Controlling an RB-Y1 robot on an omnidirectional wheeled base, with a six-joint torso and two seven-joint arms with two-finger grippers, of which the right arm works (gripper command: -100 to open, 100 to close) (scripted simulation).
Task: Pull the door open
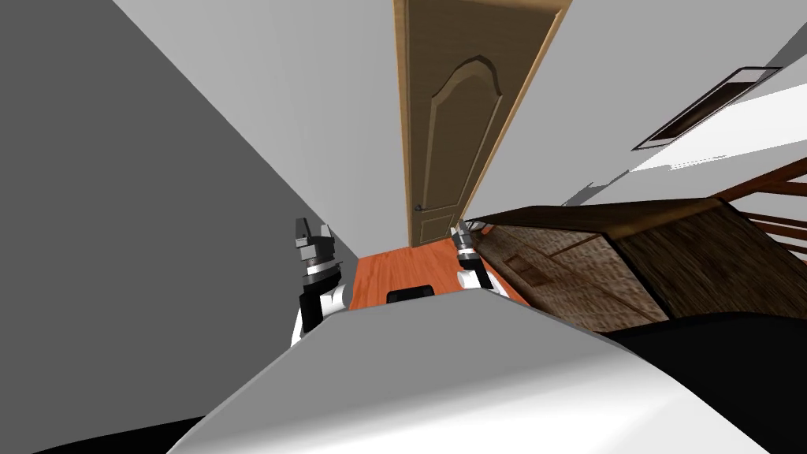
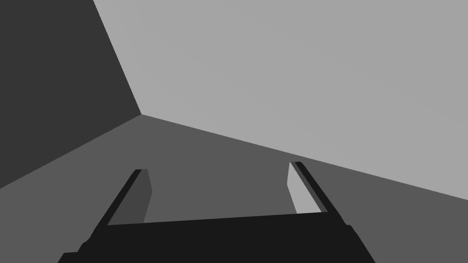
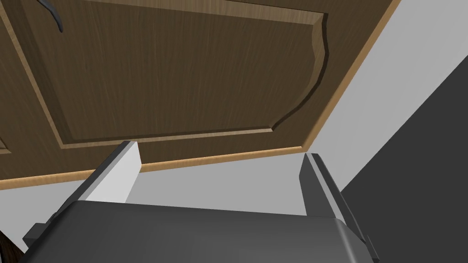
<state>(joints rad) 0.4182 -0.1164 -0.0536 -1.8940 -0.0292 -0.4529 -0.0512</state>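
Observation:
A brown panelled door stands shut at the end of a narrow passage, with a small dark handle low on its left side. In the right wrist view the door lies ahead of my hand and the dark handle curves at a corner. My right gripper is open, short of the door, its fingers with nothing between them. My left gripper is raised beside the left wall, and its fingers stand open and empty.
A grey wall runs close on the left. A dark wooden cabinet stands close on the right. An orange wood floor leads to the door. A framed picture hangs on the right wall.

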